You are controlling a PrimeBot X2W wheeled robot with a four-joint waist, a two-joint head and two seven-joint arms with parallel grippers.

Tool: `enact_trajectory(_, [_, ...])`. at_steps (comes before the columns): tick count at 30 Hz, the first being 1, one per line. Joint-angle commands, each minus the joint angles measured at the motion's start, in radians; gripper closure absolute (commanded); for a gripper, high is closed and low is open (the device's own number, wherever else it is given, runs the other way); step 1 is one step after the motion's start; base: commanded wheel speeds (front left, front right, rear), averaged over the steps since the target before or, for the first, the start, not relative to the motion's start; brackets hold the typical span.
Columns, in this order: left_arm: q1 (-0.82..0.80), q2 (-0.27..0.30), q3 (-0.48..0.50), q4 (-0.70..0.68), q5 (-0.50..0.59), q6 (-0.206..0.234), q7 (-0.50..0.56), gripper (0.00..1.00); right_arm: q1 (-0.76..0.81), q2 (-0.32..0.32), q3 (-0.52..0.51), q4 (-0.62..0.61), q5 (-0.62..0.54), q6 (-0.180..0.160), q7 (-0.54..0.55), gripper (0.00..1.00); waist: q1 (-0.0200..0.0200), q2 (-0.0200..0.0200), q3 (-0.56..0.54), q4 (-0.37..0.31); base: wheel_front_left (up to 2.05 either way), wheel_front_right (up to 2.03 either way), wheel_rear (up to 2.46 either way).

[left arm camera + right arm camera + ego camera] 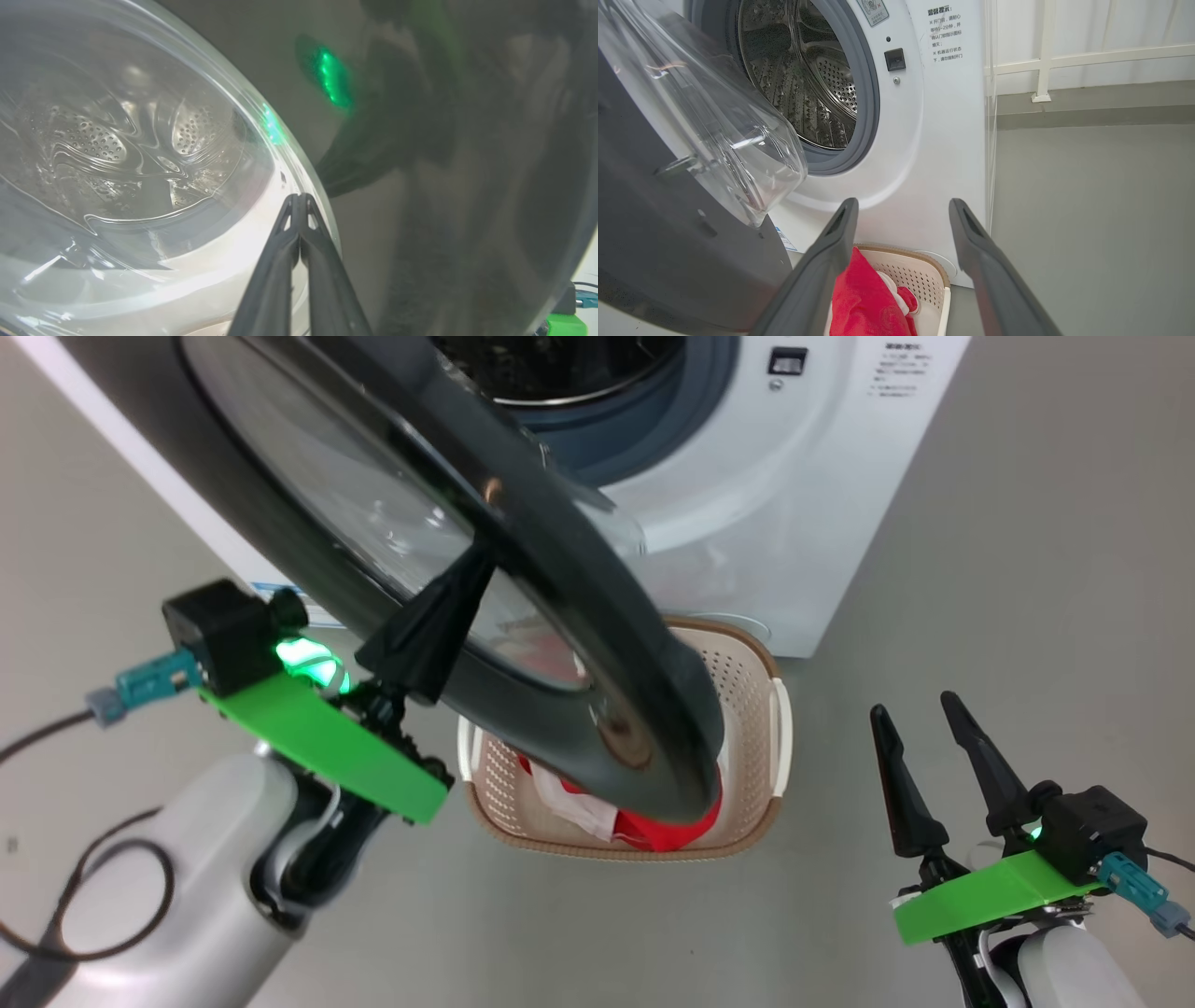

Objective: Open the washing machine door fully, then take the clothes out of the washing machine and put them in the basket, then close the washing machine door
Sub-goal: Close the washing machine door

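Observation:
The washing machine door (523, 551), black-rimmed with a clear glass bowl, stands half swung over the basket (747, 691). My left gripper (471, 569) is shut, its tips pressed against the outer face of the door (420, 210) by the glass window (131, 154); left gripper (299, 198). Red and white clothes (653, 826) lie in the basket in front of the washing machine (766, 495). My right gripper (920, 709) hangs open to the right of the basket, holding nothing. In the right wrist view the steel drum (808, 74) is visible, with the clothes (864, 298) between the right gripper (901, 205) fingers' lower parts.
Grey floor (1027, 569) stretches right of the washer. A white railing and wall (1064, 51) stand behind it. A dark cable (84, 896) loops over my left arm.

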Motion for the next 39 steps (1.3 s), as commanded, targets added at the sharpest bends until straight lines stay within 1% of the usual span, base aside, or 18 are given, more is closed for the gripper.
enact_trajectory(1, [-0.059, 0.027, 0.029, -0.002, 0.000, -0.007, -0.008, 1.00, -0.029, -0.002, 0.017, -0.029, 0.004, 0.005, -0.006, 0.00, 0.0000, 0.0000, 0.028, -0.030, 0.00, 0.00, 0.00])
enact_trajectory(17, [-0.243, -0.009, 0.044, 0.188, -0.006, -0.007, -0.008, 1.00, -0.055, -0.002, 0.015, -0.044, 0.022, 0.005, -0.006, 0.00, 0.0000, 0.0000, 0.092, -0.121, 0.00, 0.00, 0.00])
enact_trajectory(30, [-0.360, -0.005, 0.057, 0.292, -0.017, -0.007, -0.008, 1.00, -0.074, -0.002, 0.026, -0.055, 0.044, 0.005, -0.006, 0.00, 0.0000, 0.0000, 0.132, -0.184, 0.00, 0.00, 0.00])
enact_trajectory(39, [-0.421, 0.004, 0.099, 0.363, 0.003, -0.007, -0.008, 1.00, -0.084, -0.002, 0.031, -0.064, 0.059, 0.005, -0.006, 0.00, 0.0000, 0.0000, 0.160, -0.230, 0.00, 0.00, 0.00])
